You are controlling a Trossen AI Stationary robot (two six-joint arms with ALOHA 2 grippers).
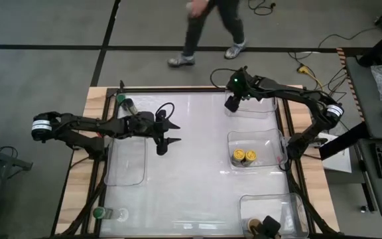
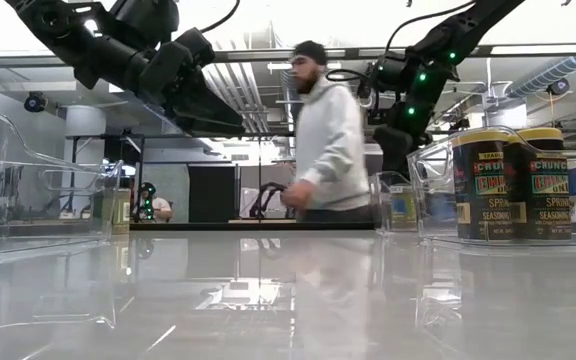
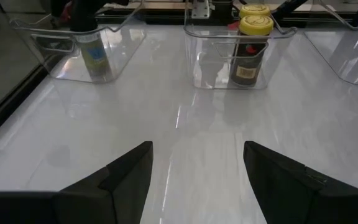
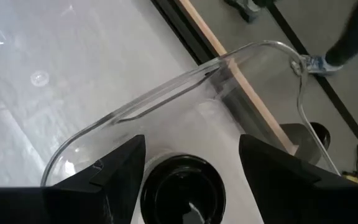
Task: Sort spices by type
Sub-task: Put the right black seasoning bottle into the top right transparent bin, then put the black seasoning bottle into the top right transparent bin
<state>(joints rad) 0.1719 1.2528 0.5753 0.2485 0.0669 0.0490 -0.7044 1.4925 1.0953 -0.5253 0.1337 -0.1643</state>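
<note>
We count four clear plastic rectangular bins [image 1: 128, 167] on the table.

Small round jars with yellow lids [image 1: 237, 157]: two.

Small round jars with green lids [image 1: 126, 104]: two.

Small round jars with a black lid [image 4: 182, 186]: one that we can confirm.

Small round jars with a tan lid [image 1: 253, 224]: one. We also log one dark object [image 1: 270, 226] beside it, which we cannot identify.

Dark jointed robot arms [image 1: 91, 126]: two.

People [image 1: 211, 26] beyond the table: one.
</note>
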